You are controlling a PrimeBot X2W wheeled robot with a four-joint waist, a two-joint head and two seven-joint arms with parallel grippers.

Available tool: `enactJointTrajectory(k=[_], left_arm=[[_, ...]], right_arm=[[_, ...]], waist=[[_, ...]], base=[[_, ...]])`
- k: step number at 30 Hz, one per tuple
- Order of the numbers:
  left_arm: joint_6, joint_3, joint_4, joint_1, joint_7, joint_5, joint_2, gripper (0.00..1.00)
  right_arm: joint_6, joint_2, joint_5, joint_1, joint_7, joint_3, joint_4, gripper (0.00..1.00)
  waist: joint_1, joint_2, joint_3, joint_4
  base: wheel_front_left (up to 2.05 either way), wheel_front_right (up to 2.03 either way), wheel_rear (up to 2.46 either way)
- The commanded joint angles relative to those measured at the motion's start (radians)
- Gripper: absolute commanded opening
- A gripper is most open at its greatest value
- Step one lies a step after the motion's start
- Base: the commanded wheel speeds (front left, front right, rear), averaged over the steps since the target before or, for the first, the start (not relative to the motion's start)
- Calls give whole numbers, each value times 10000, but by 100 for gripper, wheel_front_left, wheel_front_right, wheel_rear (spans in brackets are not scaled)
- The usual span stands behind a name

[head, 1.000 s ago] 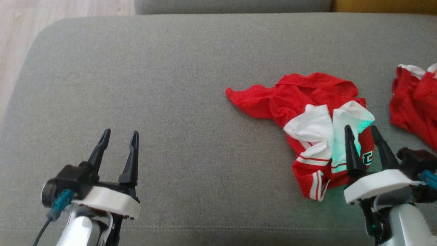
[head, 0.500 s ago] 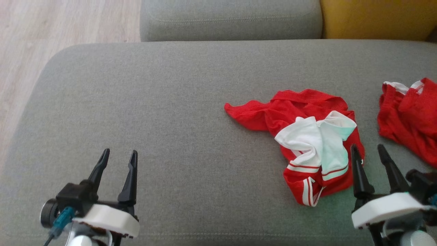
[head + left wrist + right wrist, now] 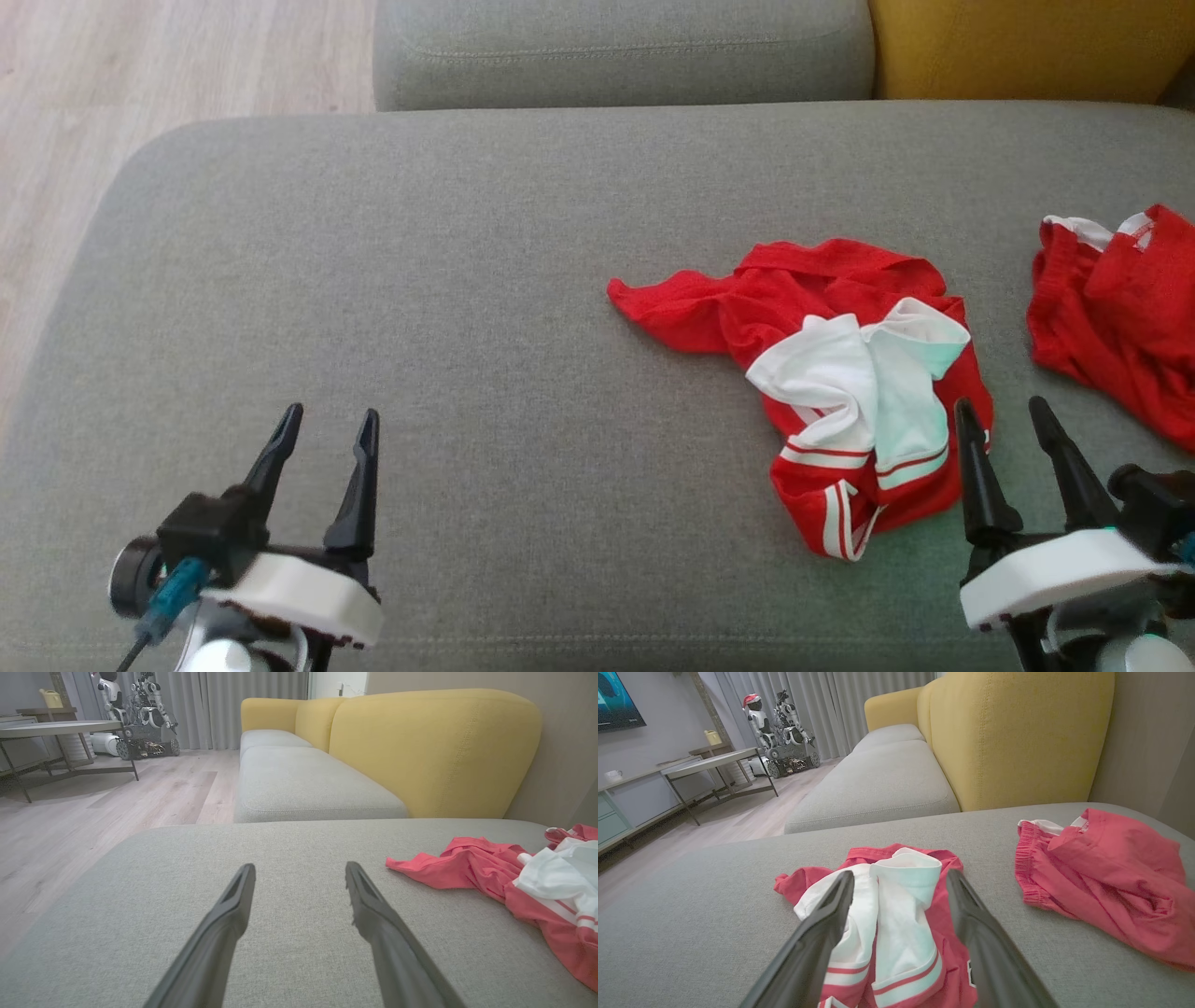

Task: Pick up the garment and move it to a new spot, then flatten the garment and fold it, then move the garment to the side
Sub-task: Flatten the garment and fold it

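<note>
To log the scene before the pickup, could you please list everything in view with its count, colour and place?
grey cushion: one, grey, in front of the robot
red-and-white garment: one, red with white panels, crumpled right of centre on it
second garment: one, red, crumpled at its right edge
far seat: one, grey, beyond it
backrest: one, yellow, beside the far seat
floor: one, pale wood, left
left gripper: one, dark, open, over bare cushion
right gripper: one, dark, open, at the red-and-white garment's near edge

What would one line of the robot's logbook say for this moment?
stage: before pickup | left tool: open, empty | right tool: open, empty, beside crumpled red-and-white garment | second red garment: far right
</note>
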Motion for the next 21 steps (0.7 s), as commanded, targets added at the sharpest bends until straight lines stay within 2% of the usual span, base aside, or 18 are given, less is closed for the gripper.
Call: enactJointTrajectory(k=[1, 5, 10, 11, 16, 21], left_arm=[[-6, 329, -333, -636, 41, 96, 193, 100], [-276, 17, -325, -1467, 208, 104, 7, 100], [-934, -655, 246, -3345, 718, 51, -537, 100], [-934, -655, 246, -3345, 718, 51, -537, 100], [-1636, -1360, 1672, -5217, 1354, -121, -1190, 100], [-1996, -1836, 3712, -6844, 1706, -414, -1557, 100]], right_arm=[[-7, -60, -42, -343, 6, 250, -425, 100], [-7, -60, -64, -507, 29, 245, -548, 100], [-7, -60, -133, -1026, 93, 441, -665, 100], [-7, -60, -133, -1026, 93, 441, -665, 100], [-7, -60, -91, -1568, 0, 770, -601, 100], [-7, -60, 69, -1902, -205, 1077, -417, 100]], waist=[[0, 0, 58, -7], [0, 0, 499, -17], [0, 0, 1234, -293], [0, 0, 1234, -293], [0, 0, 1918, -843], [0, 0, 2486, -1481]], base=[[0, 0, 0], [0, 0, 0], [0, 0, 0], [0, 0, 0], [0, 0, 0], [0, 0, 0]])
